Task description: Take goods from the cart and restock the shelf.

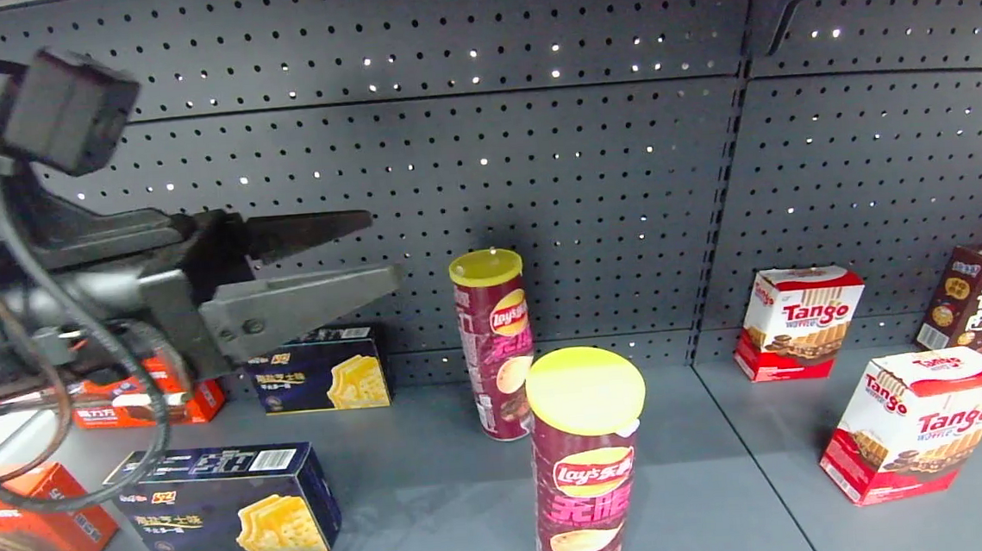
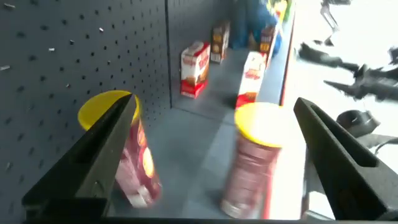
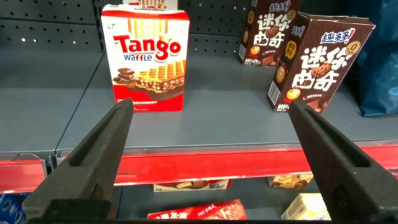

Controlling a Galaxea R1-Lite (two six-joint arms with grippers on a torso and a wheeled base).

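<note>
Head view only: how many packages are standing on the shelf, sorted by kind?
chip cans: 2
navy cracker boxes: 2
orange boxes: 2
red-and-white wafer boxes: 2
brown box: 1
Total: 9. A sliver at the right edge is too cut off to count.

a round logo badge with lettering sat on front chip can (image 1: 586, 468) and rear chip can (image 1: 496, 353). red word marks ran across near wafer box (image 1: 920, 423) and far wafer box (image 1: 796, 319). white characters covered brown box (image 1: 981, 297). yellow characters and a barcode sticker marked blue cracker box (image 1: 230, 501). wording was not copied out.
</note>
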